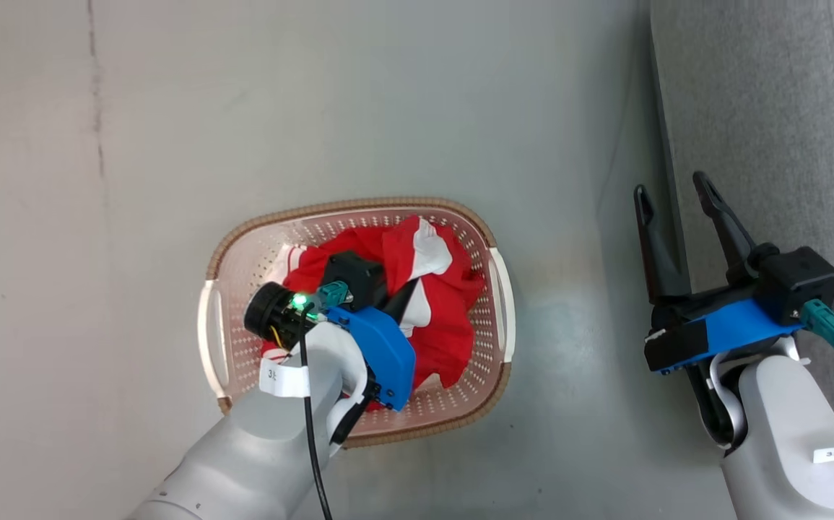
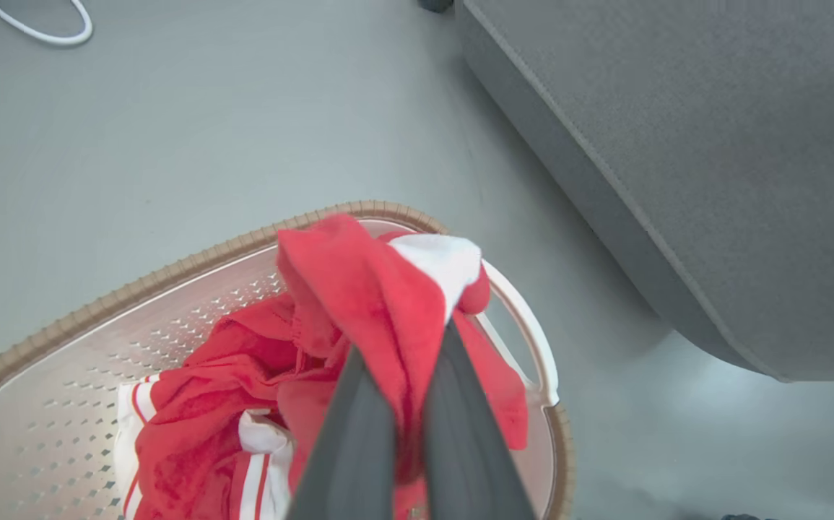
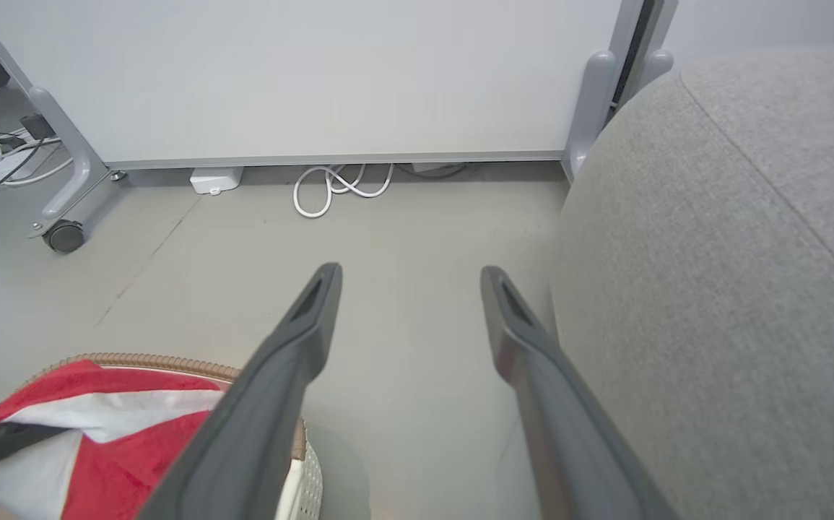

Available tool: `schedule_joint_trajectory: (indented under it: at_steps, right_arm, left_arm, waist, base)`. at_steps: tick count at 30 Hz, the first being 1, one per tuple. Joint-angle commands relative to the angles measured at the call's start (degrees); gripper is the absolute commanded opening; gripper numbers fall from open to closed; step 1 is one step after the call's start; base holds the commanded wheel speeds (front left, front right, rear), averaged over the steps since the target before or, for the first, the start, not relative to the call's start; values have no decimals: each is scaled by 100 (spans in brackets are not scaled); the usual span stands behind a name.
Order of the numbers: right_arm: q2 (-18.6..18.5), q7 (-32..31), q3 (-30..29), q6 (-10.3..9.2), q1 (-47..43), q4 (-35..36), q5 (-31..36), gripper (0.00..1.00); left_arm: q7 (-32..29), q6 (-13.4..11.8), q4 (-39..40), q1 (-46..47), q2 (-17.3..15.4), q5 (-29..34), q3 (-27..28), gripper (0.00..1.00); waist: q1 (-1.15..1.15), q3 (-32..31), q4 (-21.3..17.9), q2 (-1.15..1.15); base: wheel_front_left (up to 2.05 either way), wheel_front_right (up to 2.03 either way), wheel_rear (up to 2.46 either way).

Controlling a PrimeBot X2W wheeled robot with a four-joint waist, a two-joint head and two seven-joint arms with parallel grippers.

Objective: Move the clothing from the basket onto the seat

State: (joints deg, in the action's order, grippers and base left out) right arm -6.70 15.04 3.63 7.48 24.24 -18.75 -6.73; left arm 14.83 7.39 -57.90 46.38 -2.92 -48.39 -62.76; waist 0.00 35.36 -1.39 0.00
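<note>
Over the basket [image 1: 359, 207], which stands on the grey floor [image 1: 388, 108], our left gripper [image 2: 404, 343] is lifting up from the heap, its fingers [image 2: 460, 433] clenched on a fold of the clothing [image 1: 445, 339]. In the left wrist view the pinched fold — red with a white panel — stands higher than the basket's brown rim, while the rest lies crumpled on the basket's bottom. We judge the grip is taken on a raised ridge of fabric because it gives the fingers something to close on, and the garment should trail up after it as it is lifted. Whether the basket holds one garment or several tangled together we cannot tell. The red cloth with white stripes covers most of its bottom, and the perforated walls around it are bare. To the right of the basket, well apart from it, our right gripper [image 1: 669, 186] hangs with its fingers spread wide and nothing between them, at the edge of the seat [image 1: 763, 108]. We take it this arm is parked aside — leaving the way from basket to seat free. The part of the seat we see carries no clothing yet.
</note>
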Motion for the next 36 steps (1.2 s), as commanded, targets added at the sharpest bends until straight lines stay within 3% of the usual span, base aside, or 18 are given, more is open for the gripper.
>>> schedule_joint_trajectory:
  at_steps: [1, 8, 16, 36]
  right_arm:
    - [-40, 22, -4, 3, -44, -9, -48, 100]
    - [-54, 22, 17, 3, -209, -142, -77, 100]
    - [-5, 22, 64, 2, -381, -297, -122, 100]
    - [144, 22, -1, 3, -1046, -531, -190, 100]
  left_arm:
    - [34, 13, 55, -38, 5, -41, -25, 0]
    - [42, 14, 891, -226, -31, -146, 203, 0]
    - [44, 14, 2047, -595, -345, -171, 369, 0]
    - [45, 14, 3841, -1058, -884, 155, 1005, 0]
  waist:
    - [0, -145, 70, 0]
    - [0, -570, 135, 0]
    - [0, -1097, 135, 0]
    - [0, -2257, 34, 0]
  base:
    - [0, 0, 0]
    - [0, 0, 0]
    - [0, 0, 0]
    - [0, 0, 0]
